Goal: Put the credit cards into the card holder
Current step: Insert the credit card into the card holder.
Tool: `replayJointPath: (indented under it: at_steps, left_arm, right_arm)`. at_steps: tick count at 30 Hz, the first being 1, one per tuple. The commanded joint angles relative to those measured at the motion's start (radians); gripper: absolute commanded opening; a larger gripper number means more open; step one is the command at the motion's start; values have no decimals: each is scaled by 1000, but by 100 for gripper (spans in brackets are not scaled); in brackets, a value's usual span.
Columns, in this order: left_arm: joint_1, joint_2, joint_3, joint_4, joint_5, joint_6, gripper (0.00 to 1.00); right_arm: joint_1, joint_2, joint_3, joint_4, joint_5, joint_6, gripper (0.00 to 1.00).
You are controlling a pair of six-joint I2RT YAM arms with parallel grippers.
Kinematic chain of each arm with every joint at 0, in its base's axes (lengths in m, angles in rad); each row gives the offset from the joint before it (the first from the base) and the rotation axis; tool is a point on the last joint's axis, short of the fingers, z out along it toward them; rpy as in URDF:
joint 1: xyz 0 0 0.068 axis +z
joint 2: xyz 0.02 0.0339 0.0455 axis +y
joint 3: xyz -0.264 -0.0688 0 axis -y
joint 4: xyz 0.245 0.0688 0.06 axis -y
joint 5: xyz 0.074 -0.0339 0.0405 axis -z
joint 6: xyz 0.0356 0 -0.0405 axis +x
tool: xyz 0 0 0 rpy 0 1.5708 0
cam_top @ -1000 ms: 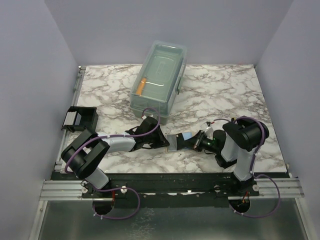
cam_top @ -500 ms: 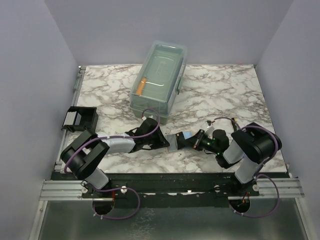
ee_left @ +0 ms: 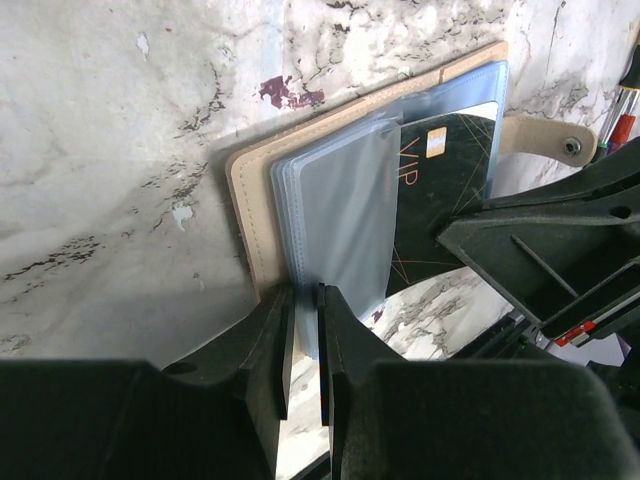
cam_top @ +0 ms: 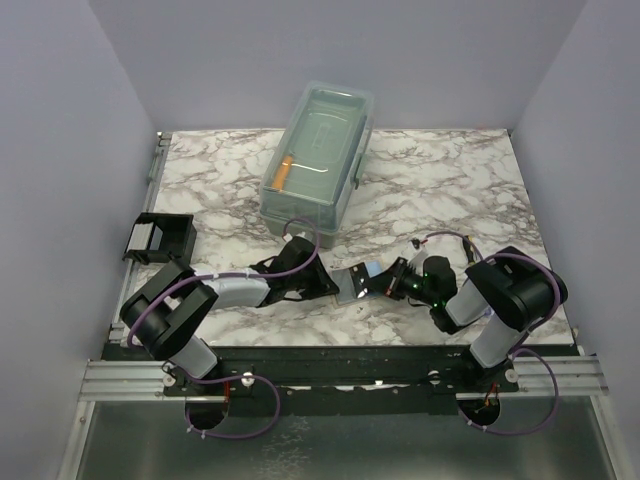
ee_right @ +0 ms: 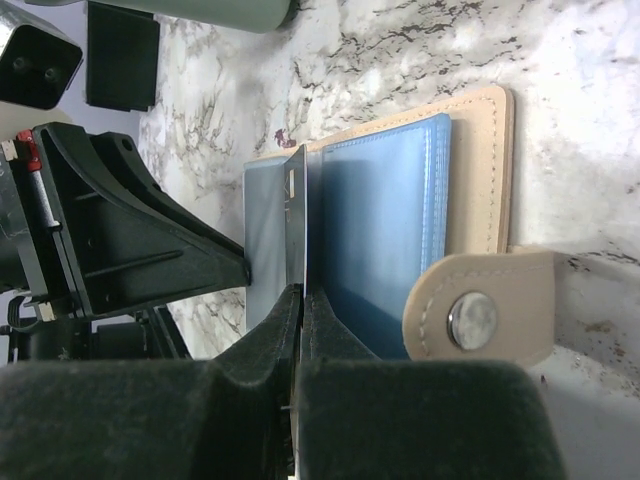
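The card holder (ee_left: 245,200) is a tan snap wallet with clear bluish sleeves, lying open on the marble between both arms (cam_top: 355,283). A dark grey credit card (ee_left: 440,200) marked VIP sits partly inside one sleeve. My right gripper (ee_right: 303,295) is shut on this card's near edge, and the card (ee_right: 296,210) shows edge-on. My left gripper (ee_left: 305,300) comes from the opposite side. It is pinched narrowly on the edge of the sleeves. In the top view the left gripper (cam_top: 335,285) and the right gripper (cam_top: 385,283) face each other across the wallet.
A large clear lidded box (cam_top: 318,160) stands at the back centre. A small black open-topped rack (cam_top: 160,238) sits at the left edge. The wallet's snap strap (ee_right: 475,320) sticks out toward my right gripper.
My right arm's elbow has swung out to the right and lower while its gripper stays at the wallet. The left arm and the wallet have barely moved.
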Motion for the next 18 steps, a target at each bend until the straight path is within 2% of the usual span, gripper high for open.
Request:
replayJointPath:
  at_steps: [1,18]
  left_arm:
    - [-16,-11,-38,-65,-20,14,21]
    - [-15,-22,-40,-70,-30,19,20]
  right_arm:
    - [2,12,18,-53,45,-65,0]
    - [-45,16,45,-77,-67,-154,0]
